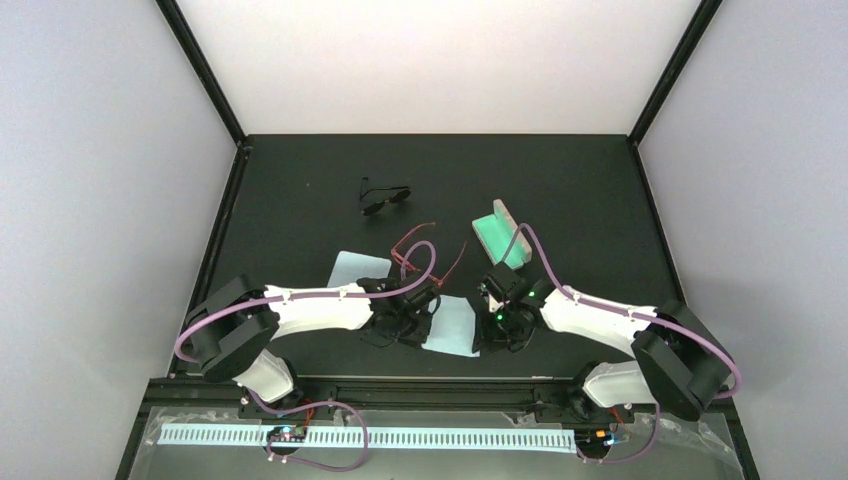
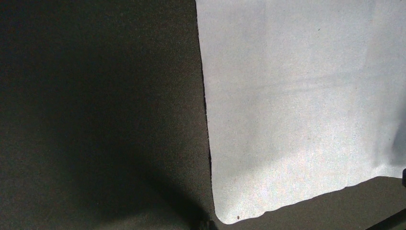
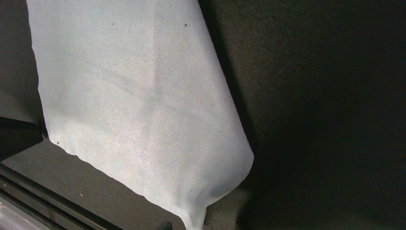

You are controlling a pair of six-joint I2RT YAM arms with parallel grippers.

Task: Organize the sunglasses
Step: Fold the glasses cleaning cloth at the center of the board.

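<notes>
Black tabletop (image 1: pixel 300 200) between pale walls: the sunglasses (image 1: pixel 404 260) lie near its middle, just beyond the left gripper (image 1: pixel 398 325). Their red arms are unfolded and point far-right, and the front runs diagonally. The left gripper is clenched; the right gripper (image 1: pixel 497 328), I cannot tell. A pale cloth (image 1: pixel 452 330) lies between them

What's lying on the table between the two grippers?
A pale blue cloth lies there, one corner drawn up at the right gripper, shown in the top external view.
</notes>
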